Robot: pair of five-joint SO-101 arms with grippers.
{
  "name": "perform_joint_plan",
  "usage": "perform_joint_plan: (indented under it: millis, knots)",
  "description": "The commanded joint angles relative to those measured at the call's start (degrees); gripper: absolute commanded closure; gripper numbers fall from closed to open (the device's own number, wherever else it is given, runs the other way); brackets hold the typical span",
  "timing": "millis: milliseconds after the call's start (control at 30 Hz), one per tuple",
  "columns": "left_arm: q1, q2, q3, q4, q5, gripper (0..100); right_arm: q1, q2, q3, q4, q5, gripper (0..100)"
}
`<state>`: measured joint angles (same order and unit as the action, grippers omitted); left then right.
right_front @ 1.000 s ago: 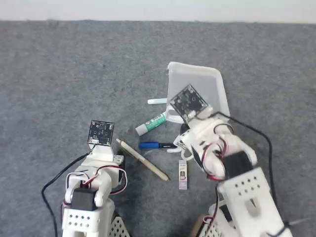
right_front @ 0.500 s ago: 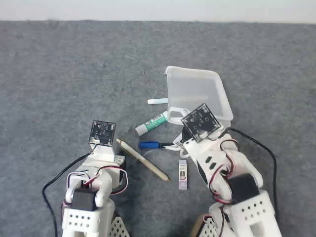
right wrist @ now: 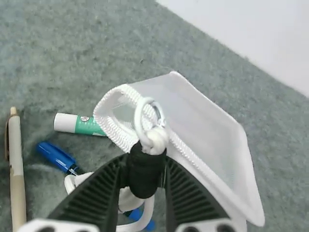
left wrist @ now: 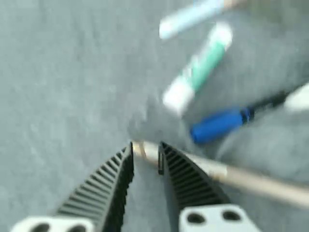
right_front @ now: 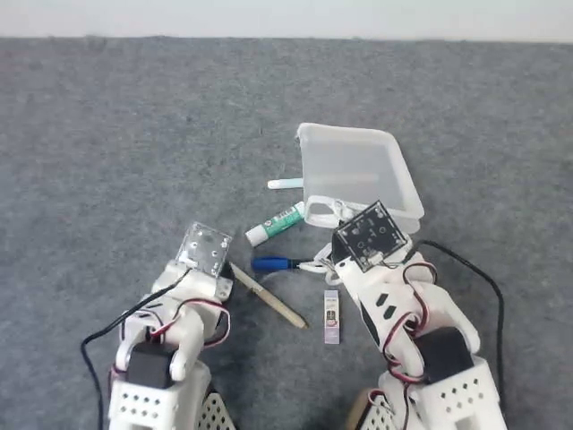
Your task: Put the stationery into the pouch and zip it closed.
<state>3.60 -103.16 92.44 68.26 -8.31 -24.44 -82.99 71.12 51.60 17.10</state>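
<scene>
Though open, left pincer (left wrist: 146, 146) above pen (left wrist: 251, 181); right pincer (right wrist: 145, 159) tight on zip pull (right wrist: 144, 173) of pouch (right wrist: 205, 128).

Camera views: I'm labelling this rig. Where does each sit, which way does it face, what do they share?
High view: fixed overhead, looking down; both arms and the pouch show.
Left wrist view: on that wrist, looking along the left tool, open above the end of the beige pen.
Right wrist view: on that wrist, facing the pouch; right tool shut on its zip pull.
Shared: glue stick and blue pen, in all three.
</scene>
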Motion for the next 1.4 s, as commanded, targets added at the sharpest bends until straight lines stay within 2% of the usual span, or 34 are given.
perform_joint_plan:
  millis: [0, 167, 267, 467, 567, 700, 833, 1033, 1367]
  knots:
    - [1.05, -1.23, -7.25, -6.77, 1.23, 92, -0.31, -3.56, -0.18, -0.92, -0.62, 99.1]
    - [6.24, -1.23, -11.56, -9.05, 0.0, 92, -0.4, -6.46, 0.7, -0.66, -0.62, 99.1]
    - [8.97, -1.05, -13.67, -9.23, 3.52, 92, -0.4, -7.78, 1.32, -0.75, -0.62, 99.1]
    - [10.11, -1.05, -19.12, -10.02, 8.62, 91, -0.4, -8.48, 1.41, -0.66, -0.62, 99.1]
    - [12.66, -0.97, -19.74, -13.1, 11.69, 84, -0.48, -8.48, 1.41, -0.66, -0.62, 99.1]
    - [15.47, -0.88, -17.54, -13.89, 19.43, 71, -0.48, -8.48, 1.41, -0.57, -0.53, 99.1]
    - [16.09, -0.97, -13.05, -16.18, 23.21, 70, -0.48, -8.4, 1.32, 0.04, -0.35, 99.1]
    - [16.0, -1.05, -8.48, -21.01, 23.38, 70, -4.44, -8.48, 0.26, 2.86, 0.0, 99.1]
    - [15.56, -0.88, -0.22, -28.48, 20.31, 70, -4.79, -8.48, 0.26, 3.03, 0.0, 99.1]
